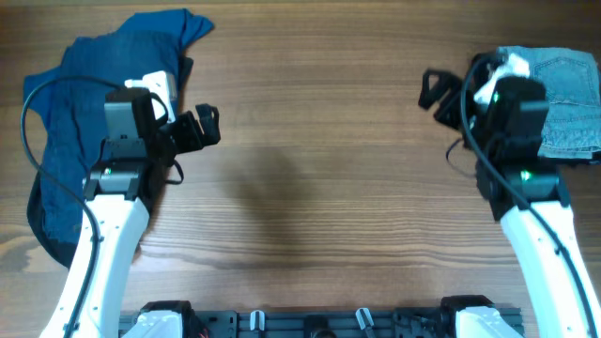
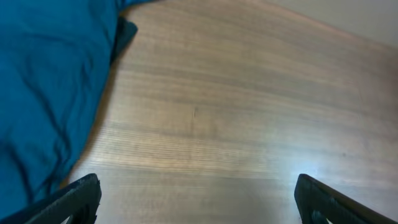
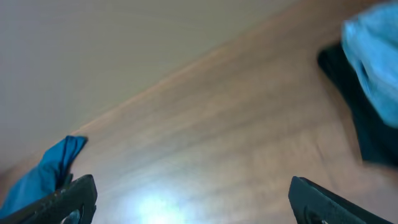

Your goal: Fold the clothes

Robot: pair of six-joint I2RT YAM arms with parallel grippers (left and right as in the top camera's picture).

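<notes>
A pile of blue clothes (image 1: 66,141) lies crumpled at the table's left, with a brighter blue shirt (image 1: 164,33) on top; it fills the left of the left wrist view (image 2: 43,81). Folded light-wash jeans (image 1: 568,94) lie at the right edge on a black garment (image 3: 354,106); the jeans also show in the right wrist view (image 3: 373,62). My left gripper (image 1: 202,127) is open and empty beside the blue pile. My right gripper (image 1: 441,94) is open and empty, left of the jeans.
The wooden table (image 1: 310,141) stretches between the two arms. The arm bases and a black rail (image 1: 319,321) line the front edge.
</notes>
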